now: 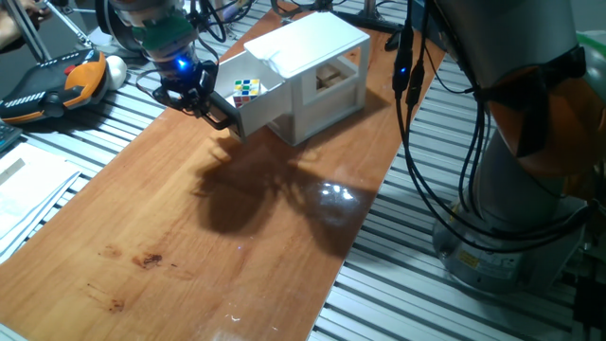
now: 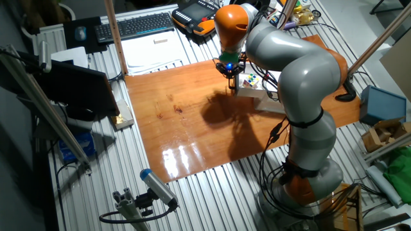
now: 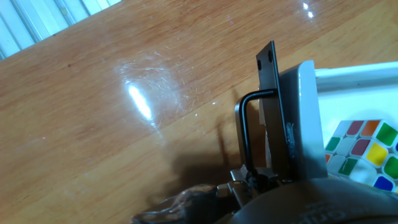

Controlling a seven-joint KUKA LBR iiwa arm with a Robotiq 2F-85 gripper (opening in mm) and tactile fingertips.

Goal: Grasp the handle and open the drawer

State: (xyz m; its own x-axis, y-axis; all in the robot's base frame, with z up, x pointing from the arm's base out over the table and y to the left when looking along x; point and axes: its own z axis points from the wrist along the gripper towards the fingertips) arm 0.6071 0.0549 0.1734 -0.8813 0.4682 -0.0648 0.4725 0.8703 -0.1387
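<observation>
The white drawer stands pulled out of its white housing, with a coloured puzzle cube lying in it. My gripper is at the drawer's front end, fingers pointing down and closed around the black handle. In the hand view the U-shaped handle stands off a black plate on the drawer's front panel. Its lower end runs into my gripper at the bottom edge. The cube shows at the right. In the other fixed view the gripper hangs beside the drawer.
The housing sits at the far end of a wooden board laid on a slatted metal table. An orange and black pendant lies at the left, and the arm's base with cables stands to the right.
</observation>
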